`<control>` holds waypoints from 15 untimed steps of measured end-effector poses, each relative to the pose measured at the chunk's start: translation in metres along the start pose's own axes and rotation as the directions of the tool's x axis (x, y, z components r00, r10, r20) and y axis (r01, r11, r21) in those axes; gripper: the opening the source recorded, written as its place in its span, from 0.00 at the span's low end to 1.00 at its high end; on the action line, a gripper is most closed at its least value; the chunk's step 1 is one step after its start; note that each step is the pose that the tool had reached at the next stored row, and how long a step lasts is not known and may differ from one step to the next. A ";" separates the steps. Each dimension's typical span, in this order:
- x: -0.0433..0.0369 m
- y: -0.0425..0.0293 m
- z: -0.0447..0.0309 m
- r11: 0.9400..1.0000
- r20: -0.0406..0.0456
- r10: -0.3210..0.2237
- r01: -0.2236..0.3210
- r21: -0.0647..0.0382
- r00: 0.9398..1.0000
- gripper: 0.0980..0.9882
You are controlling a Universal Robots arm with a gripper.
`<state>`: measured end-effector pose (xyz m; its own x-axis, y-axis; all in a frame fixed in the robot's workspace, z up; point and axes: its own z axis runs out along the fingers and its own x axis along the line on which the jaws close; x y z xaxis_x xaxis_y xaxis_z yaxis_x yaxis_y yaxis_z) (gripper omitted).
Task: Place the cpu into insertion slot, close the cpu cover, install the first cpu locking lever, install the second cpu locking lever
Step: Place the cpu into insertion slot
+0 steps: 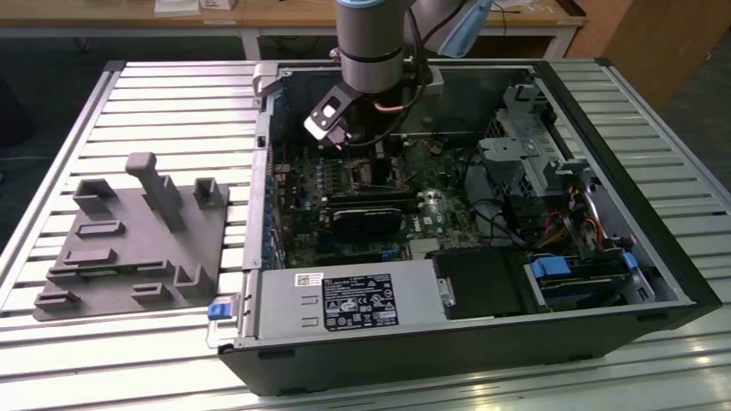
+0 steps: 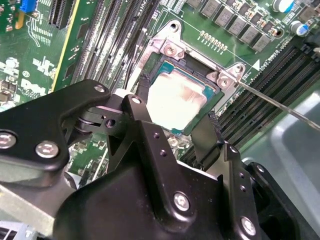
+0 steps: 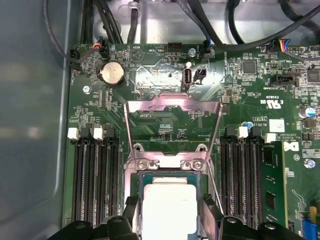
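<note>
The cpu [image 2: 175, 102], a small square chip with a pale metallic top, sits level at the insertion slot [image 2: 169, 47], inside its silvery rim. My gripper [image 2: 178, 104] is open around the cpu, one black finger [image 2: 144, 87] beside each of two opposite edges. In the first wrist view the cpu [image 3: 167, 210] lies between the same fingers [image 3: 131, 209], just inside the slot's screwed bracket [image 3: 170, 162]. The cpu cover [image 3: 172, 105], a thin silvery frame with a window, stands flipped open beyond the slot. A thin locking lever [image 2: 280, 102] sticks out free from one corner. In the exterior view my gripper [image 1: 363, 161] reaches down into the case.
The open computer case [image 1: 639, 257] lies on a slatted metal table [image 1: 171, 94]. Black memory slots [image 3: 95, 175] flank the socket, and a black fan card [image 1: 368, 214] sits beside it. A grey parts fixture [image 1: 132, 240] stands at the exterior view's left. Cables [image 1: 560, 227] crowd the exterior view's right.
</note>
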<state>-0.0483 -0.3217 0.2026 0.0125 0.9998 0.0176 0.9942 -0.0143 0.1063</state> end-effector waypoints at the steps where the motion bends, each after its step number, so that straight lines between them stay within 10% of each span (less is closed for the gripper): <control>1: 0.0000 0.0002 -0.0015 1.000 0.000 0.000 0.000 0.000 1.000 0.58; 15: 0.0002 0.0013 -0.0118 1.000 0.000 0.000 0.000 -0.002 1.000 0.58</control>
<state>-0.0483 -0.3216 0.2144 0.0125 0.9998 0.0177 0.9940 -0.0143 0.1080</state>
